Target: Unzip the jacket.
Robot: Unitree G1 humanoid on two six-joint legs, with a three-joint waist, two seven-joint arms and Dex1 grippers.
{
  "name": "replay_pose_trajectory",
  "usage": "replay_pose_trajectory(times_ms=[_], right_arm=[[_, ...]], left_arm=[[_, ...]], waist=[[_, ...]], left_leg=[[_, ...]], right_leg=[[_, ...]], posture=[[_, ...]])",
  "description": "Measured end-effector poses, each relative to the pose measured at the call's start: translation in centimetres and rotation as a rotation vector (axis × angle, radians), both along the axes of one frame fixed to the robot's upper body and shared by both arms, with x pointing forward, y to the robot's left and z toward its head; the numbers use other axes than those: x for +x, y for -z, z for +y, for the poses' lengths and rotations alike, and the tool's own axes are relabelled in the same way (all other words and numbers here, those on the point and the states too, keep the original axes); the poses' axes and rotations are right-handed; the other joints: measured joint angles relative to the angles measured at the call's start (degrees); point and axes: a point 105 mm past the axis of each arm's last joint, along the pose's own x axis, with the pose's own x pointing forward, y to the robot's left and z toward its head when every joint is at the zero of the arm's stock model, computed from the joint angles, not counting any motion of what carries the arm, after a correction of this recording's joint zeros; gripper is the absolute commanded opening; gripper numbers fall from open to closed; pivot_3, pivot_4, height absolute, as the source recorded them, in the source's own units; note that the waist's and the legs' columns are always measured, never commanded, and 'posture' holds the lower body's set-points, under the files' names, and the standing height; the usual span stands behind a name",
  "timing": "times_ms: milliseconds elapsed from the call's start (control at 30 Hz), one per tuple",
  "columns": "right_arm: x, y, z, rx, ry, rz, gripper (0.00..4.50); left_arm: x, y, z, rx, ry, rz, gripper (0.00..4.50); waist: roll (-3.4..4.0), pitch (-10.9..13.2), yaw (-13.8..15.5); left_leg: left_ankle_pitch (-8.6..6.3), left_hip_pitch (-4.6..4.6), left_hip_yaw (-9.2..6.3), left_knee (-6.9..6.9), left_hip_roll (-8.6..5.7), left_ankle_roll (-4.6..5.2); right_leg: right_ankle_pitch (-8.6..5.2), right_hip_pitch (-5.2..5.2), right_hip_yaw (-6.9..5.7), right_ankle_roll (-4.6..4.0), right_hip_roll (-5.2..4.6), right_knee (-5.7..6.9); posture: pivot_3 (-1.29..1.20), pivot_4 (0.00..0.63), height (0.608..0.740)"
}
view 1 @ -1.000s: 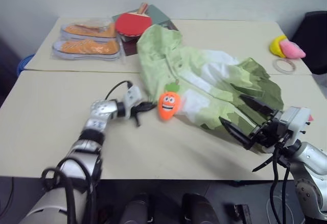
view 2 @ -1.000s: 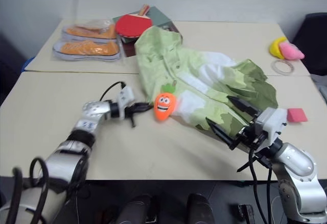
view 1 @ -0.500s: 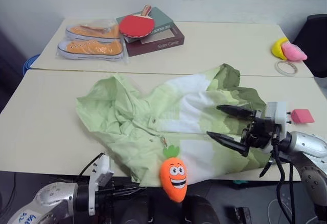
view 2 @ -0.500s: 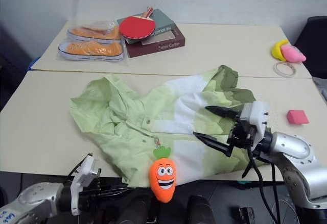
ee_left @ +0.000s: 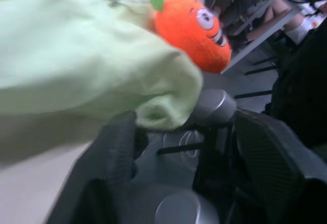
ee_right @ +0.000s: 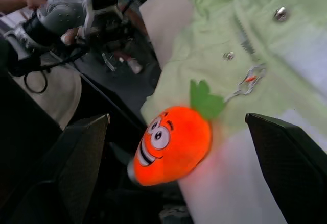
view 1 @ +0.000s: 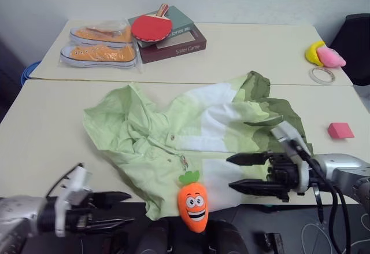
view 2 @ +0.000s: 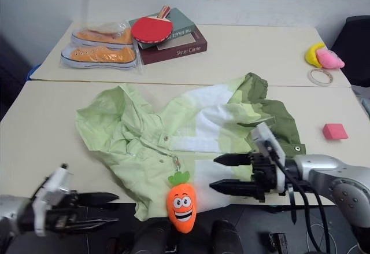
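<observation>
The jacket is lying at the bench's front edge, seemingly still mostly zipped; both claws, left claw and right claw, are hanging open, empty.

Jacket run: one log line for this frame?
jacket: spread on table, near edge | carrot plush: hanging over edge | left end effector: open, empty | right end effector: open over jacket hem

Light-green, white and olive jacket, orange carrot plush, green-leafed
</observation>
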Motion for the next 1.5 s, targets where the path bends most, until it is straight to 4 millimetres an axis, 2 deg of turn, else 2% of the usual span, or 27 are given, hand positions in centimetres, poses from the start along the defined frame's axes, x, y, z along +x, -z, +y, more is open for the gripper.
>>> replay_pose_trajectory(times_ms=[33,67,167,300,333,400,533,667,700,767,800,933,1000,1167,1367,1500], right_arm=[[0.0,0.6,0.4,-0.022,-0.004,0.022,4.50],[-0.1,1.2,0.7,-0.037,-0.011,0.041,4.50],[-0.4,2.7,2.5,-0.063,-0.048,0.081,4.50],[-0.4,4.2,4.1,-0.085,-0.072,0.093,4.50],[-0.3,4.6,4.5,-0.088,-0.076,0.098,4.32],[-0.1,5.0,5.2,-0.082,-0.088,0.106,3.92],[-0.2,5.4,6.4,-0.082,-0.152,0.105,2.56],[0.4,5.8,6.5,-0.089,-0.151,0.082,1.12],[0.5,5.6,6.4,-0.083,-0.151,0.072,0.91],[0.9,4.9,6.0,-0.062,-0.145,0.039,0.13],[1.1,4.5,5.6,-0.057,-0.139,0.025,0.03],[1.6,2.8,3.5,-0.036,-0.107,-0.018,0.03],[2.0,1.2,1.2,-0.033,-0.057,-0.068,0.03],[2.8,0.4,-4.2,-0.124,0.093,-0.088,0.03],[5.6,-1.4,-15.3,-0.295,0.484,-0.191,0.03],[5.5,-0.4,-22.0,-0.435,0.694,-0.263,0.03]], left_arm=[[0.2,-0.2,0.4,0.015,0.009,-0.021,4.45],[0.6,-0.5,0.6,0.021,0.020,-0.051,4.48],[2.0,-2.0,0.3,0.025,0.060,-0.183,4.48],[3.0,-3.3,-0.8,0.022,0.133,-0.287,4.48],[3.3,-3.5,-1.3,0.013,0.151,-0.295,4.50],[4.0,-3.7,-2.4,0.003,0.184,-0.309,4.50],[5.5,-3.6,-5.0,-0.018,0.268,-0.339,4.50],[8.7,-3.0,-7.7,-0.019,0.280,-0.364,4.50],[9.3,-2.9,-8.5,-0.012,0.292,-0.385,4.50],[10.9,-2.5,-10.2,0.014,0.303,-0.436,4.50],[11.4,-1.9,-10.6,0.042,0.308,-0.455,4.50],[13.1,0.7,-10.8,0.157,0.310,-0.493,4.50],[13.6,1.4,-10.7,0.169,0.287,-0.482,4.50],[13.9,2.1,-9.8,0.190,0.262,-0.465,4.50],[14.4,3.2,-8.7,0.198,0.184,-0.459,4.50],[14.5,3.3,-8.6,0.198,0.154,-0.463,4.50]], waist=[[0.00,0.0,0.0],[0.00,0.0,0.0],[-0.02,0.0,0.2],[-0.02,0.0,-0.1],[-0.02,0.0,-0.1],[-0.02,0.0,-0.1],[-0.04,0.0,-0.1],[-0.09,0.0,0.3],[-0.09,0.0,0.2],[-0.12,-0.1,0.2],[-0.12,-0.1,0.2],[-0.13,-0.1,0.0],[-0.14,-0.1,0.1],[-0.15,-0.1,0.3],[-0.12,-0.1,0.3],[-0.10,-0.1,0.2]], left_leg=[[-0.02,-0.03,0.01,-0.01,0.00,-0.01],[-0.03,-0.12,0.01,-0.01,0.00,-0.03],[-0.03,-0.22,0.01,-0.03,-0.02,-0.05],[-0.03,-0.21,0.08,-0.04,-0.05,-0.04],[-0.02,-0.21,0.10,-0.03,-0.05,-0.04],[0.00,-0.19,0.14,0.00,-0.05,-0.01],[0.08,-0.15,0.22,0.03,-0.07,-0.01],[0.10,-0.17,0.23,0.12,-0.11,0.02],[0.11,-0.17,0.26,0.13,-0.12,0.03],[0.12,-0.16,0.34,0.16,-0.13,0.06],[0.11,-0.16,0.36,0.16,-0.13,0.06],[0.11,-0.15,0.53,0.08,-0.02,0.06],[0.11,-0.16,0.52,0.12,0.03,0.05],[0.07,-0.12,0.52,0.30,-0.02,0.16],[0.05,0.07,0.51,0.40,-0.02,0.21],[0.05,0.15,0.54,0.42,-0.05,0.21]], right_leg=[[0.00,-0.05,0.01,0.00,0.00,0.00],[0.00,-0.14,0.02,0.00,0.01,0.01],[0.01,-0.26,0.01,-0.01,0.01,0.07],[0.02,-0.24,0.00,0.01,0.08,0.19],[0.03,-0.24,0.00,0.02,0.13,0.29],[0.03,-0.24,0.00,0.03,0.16,0.40],[0.04,-0.28,0.02,0.04,0.46,0.55],[0.06,-0.30,0.00,0.08,0.55,0.64],[0.06,-0.30,-0.01,0.09,0.56,0.64],[0.09,-0.30,-0.19,0.14,0.59,0.63],[0.09,-0.30,-0.20,0.14,0.59,0.63],[0.09,-0.38,-0.21,0.14,0.67,0.57],[0.09,-0.36,-0.20,0.14,0.67,0.56],[0.10,-0.25,-0.17,0.16,0.49,0.58],[0.12,0.00,-0.11,0.20,0.10,0.59],[0.13,0.13,-0.11,0.22,0.11,0.57]], posture=[[0.00,0.150,0.740],[0.00,0.150,0.740],[0.00,0.150,0.740],[0.00,0.150,0.740],[0.00,0.150,0.740],[0.00,0.150,0.740],[0.00,0.150,0.740],[0.00,0.150,0.740],[0.00,0.150,0.740],[0.00,0.150,0.740],[0.00,0.150,0.740],[0.00,0.150,0.740],[0.00,0.150,0.740],[0.00,0.150,0.740],[0.00,0.150,0.740],[0.00,0.150,0.740]])
